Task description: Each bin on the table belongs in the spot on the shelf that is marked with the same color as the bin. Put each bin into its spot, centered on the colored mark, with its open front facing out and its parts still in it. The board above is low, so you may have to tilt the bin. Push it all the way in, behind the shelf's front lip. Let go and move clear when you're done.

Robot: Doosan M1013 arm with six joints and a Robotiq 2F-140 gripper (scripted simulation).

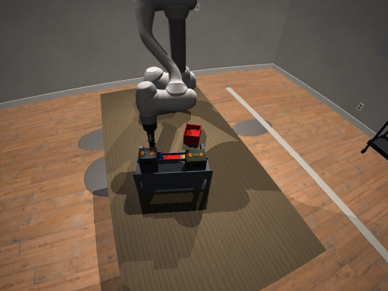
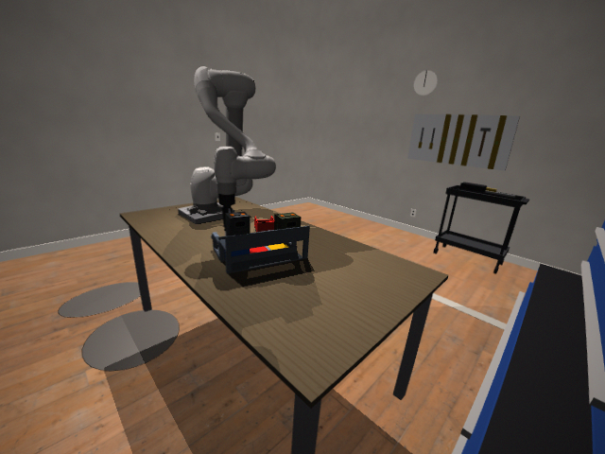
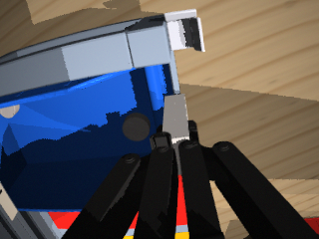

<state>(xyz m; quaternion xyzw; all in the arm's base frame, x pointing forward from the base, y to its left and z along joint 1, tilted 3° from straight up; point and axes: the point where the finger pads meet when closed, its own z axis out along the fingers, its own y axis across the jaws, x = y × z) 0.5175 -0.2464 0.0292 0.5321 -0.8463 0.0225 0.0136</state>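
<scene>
So, nearest the exterior camera, a long stretch of the wooden surface (image 2: 312,323) is being left in shadow, and then comes the small dark blue shelf (image 2: 262,235), standing on its own legs. Blue, red and yellow marks (image 2: 258,249) are being shown along its front under the low top board. Two dark boxes with orange bits on top are being carried on that board, one at each end (image 1: 148,159) (image 1: 196,157).

At the back of the shelf, by the box on the blue-mark end, the gripper (image 1: 151,140) is being held pointing straight down, fingers clenched tight together. In the wrist view a thin grey tab (image 3: 175,118) is showing at the fingertips, right at the corner of a blue bin (image 3: 80,133) with a grey rim; whether it's actually being pinched can't be told.

A bit further back, the red bin (image 1: 191,134) is being left on the surface behind the shelf, tilted, near the other box.

Behind all that, the grey arm (image 2: 234,161) is being folded down from its base (image 2: 188,213) at the far end.
</scene>
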